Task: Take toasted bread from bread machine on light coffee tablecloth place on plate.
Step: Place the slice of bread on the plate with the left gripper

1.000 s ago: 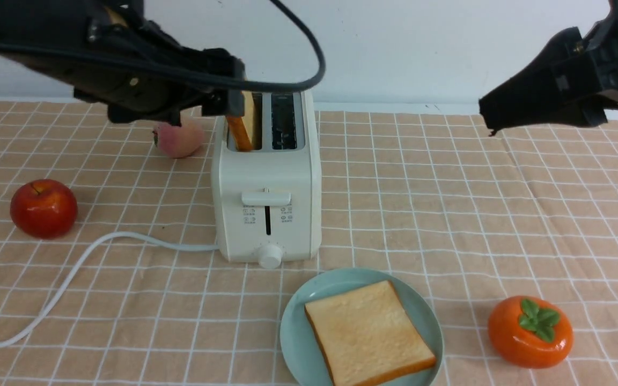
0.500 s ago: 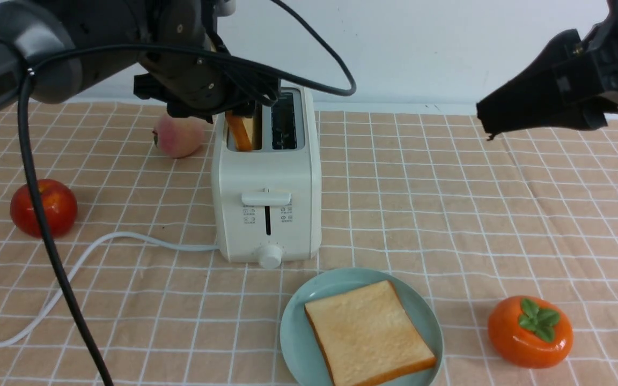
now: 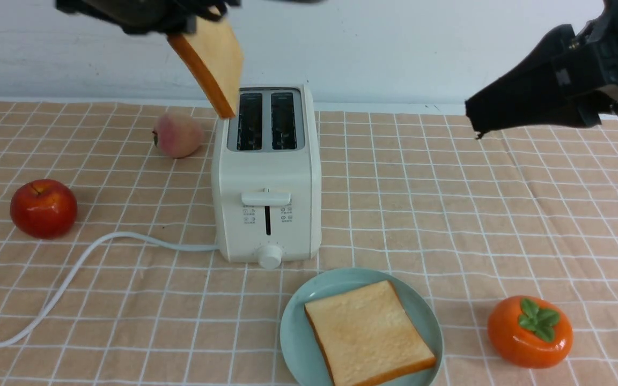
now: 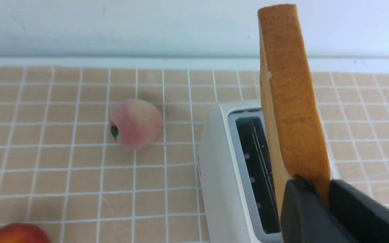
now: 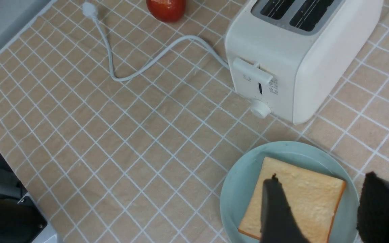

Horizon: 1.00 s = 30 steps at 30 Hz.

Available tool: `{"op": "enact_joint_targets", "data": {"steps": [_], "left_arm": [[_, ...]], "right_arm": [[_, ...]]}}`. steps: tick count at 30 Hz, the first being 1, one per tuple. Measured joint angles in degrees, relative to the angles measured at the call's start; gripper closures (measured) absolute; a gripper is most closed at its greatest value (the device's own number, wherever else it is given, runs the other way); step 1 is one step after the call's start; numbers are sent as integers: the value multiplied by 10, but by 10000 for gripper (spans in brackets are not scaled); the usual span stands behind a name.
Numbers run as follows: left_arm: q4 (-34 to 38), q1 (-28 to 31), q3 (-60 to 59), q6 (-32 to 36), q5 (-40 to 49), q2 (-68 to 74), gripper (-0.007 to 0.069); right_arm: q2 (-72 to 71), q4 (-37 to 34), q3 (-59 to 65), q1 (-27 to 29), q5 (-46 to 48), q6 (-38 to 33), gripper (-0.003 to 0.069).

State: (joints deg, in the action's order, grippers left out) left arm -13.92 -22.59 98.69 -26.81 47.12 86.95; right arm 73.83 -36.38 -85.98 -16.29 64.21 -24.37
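Above the checked tablecloth [image 3: 448, 214], at upper left, our left tool [image 4: 316, 189] grips a toast [image 3: 210, 59] by its edge so it hangs clear of the toaster [image 3: 266, 177]. The plate [image 3: 295, 321], lower centre, holds the other slice [image 3: 368, 332]. Our right tool [image 5: 321, 179] hovers open, empty.

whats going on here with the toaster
The left gripper is shut on a slice of toast, holding it tilted in the air above the toaster, whose two slots are both empty. The other slice lies flat on the plate in front of the toaster. The right gripper hangs open on the right, holding nothing.
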Motion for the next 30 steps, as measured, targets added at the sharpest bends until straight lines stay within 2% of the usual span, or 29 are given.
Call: {"op": "enact_joint_targets", "data": {"steps": [7, 11, 14, 17, 18, 21, 22, 23, 26, 27, 29, 30], "left_arm": [[45, 0, -70, 53, 11, -187, 575], [139, 0, -220, 77, -36, -311, 575], [250, 0, -344, 112, -94, -370, 575], [411, 0, -450, 182, -138, -379, 575], [423, 0, -456, 189, -141, -376, 575], [630, 0, -531, 359, -156, -319, 575], [653, 0, -536, 371, -156, -314, 575], [734, 0, -549, 454, -157, -276, 575], [908, 0, -554, 646, -155, -175, 575], [928, 0, -554, 656, -156, -168, 575], [1036, 0, -554, 757, -157, -96, 575], [1065, 0, -554, 788, -160, -68, 575]], "right_arm": [[0, -3, 0, 0, 2, -1, 321], [0, -5, 0, 0, 4, -1, 321], [0, -15, 0, 0, 4, -1, 321], [0, -43, 0, 0, 10, -14, 321], [0, -45, 0, 0, 10, -16, 321], [0, -67, 0, 0, 34, -47, 321], [0, -68, 0, 0, 35, -47, 321], [0, -71, 0, 0, 43, -51, 321], [0, -59, 0, 0, 45, -41, 321], [0, -58, 0, 0, 45, -41, 321], [0, -23, 0, -2, 45, -17, 321], [0, 1, 0, -7, 44, -3, 321]]}}
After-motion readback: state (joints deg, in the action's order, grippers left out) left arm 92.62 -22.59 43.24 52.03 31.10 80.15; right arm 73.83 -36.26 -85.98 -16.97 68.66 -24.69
